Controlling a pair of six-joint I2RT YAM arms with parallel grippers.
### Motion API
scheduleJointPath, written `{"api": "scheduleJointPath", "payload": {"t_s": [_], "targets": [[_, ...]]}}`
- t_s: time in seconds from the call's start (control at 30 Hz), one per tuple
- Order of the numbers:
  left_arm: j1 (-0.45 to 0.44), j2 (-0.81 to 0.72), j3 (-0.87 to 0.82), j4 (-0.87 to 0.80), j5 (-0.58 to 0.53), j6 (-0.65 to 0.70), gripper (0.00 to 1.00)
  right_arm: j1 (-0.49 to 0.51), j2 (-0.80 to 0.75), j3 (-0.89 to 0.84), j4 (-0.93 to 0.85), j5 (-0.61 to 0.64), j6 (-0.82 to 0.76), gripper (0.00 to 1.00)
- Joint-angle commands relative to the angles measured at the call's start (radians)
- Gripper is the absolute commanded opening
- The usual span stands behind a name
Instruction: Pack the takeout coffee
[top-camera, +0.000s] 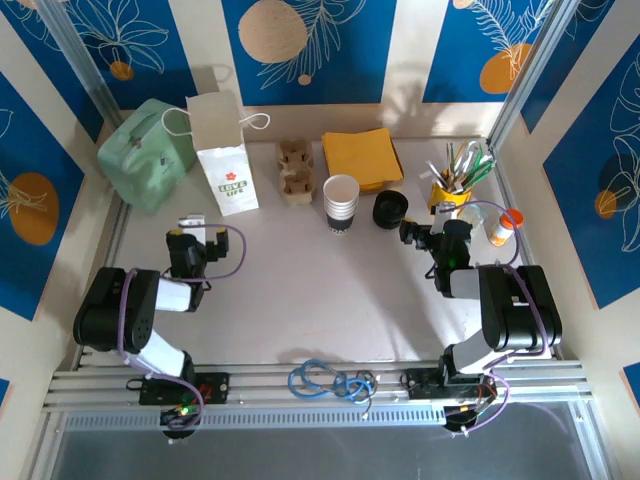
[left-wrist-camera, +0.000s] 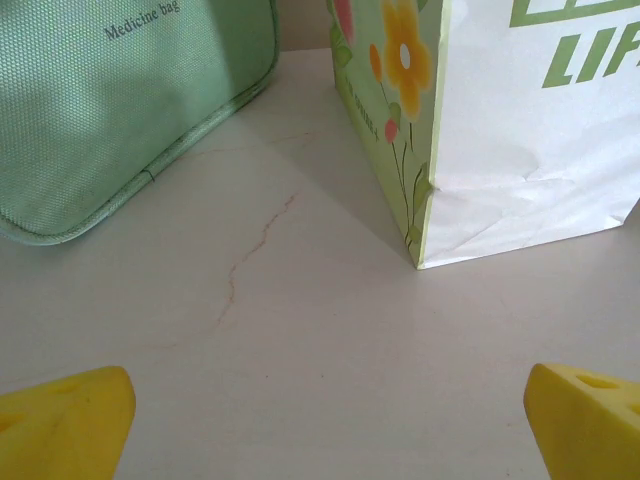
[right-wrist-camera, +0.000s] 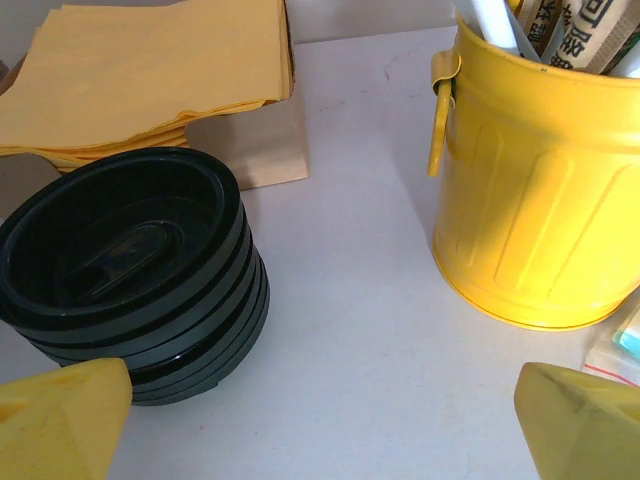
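Observation:
The takeout coffee is out of view. A stack of lidless white cups (top-camera: 341, 203) stands mid-table beside a pile of loose black lids (top-camera: 390, 210) (right-wrist-camera: 130, 270). A white paper bag (top-camera: 224, 155) (left-wrist-camera: 520, 120) with green lettering stands upright at the back left. My left gripper (top-camera: 193, 222) (left-wrist-camera: 330, 400) hovers open over bare table just in front of that bag, nothing between its yellow fingertips (left-wrist-camera: 80, 410). Over on the other side, the right gripper (top-camera: 425, 228) (right-wrist-camera: 322, 395) is open too, low between the lids and a yellow bucket (right-wrist-camera: 540, 200), holding nothing.
A green medicine bag (top-camera: 148, 152) (left-wrist-camera: 120, 100) sits far left by the wall. Yellow napkins (top-camera: 362, 158) (right-wrist-camera: 150, 80) and a cardboard cup carrier (top-camera: 295, 170) lie at the back. The bucket (top-camera: 450, 193) holds utensils; an orange-capped bottle (top-camera: 503, 226) stands beside it. Blue cable (top-camera: 330, 380) lies at the near edge.

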Motion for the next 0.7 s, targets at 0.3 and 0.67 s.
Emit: {"api": "scheduleJointPath", "payload": {"t_s": [0.3,0.67], "targets": [[0.002,0.006,0.007,0.041,0.007,0.011,0.99,0.002,0.005,0.003,0.021,-0.019,-0.012,0.99],[0.002,0.006,0.008,0.04,0.007,0.012,0.99,0.001,0.003,0.0,0.021,-0.019,-0.013,0.99]]}}
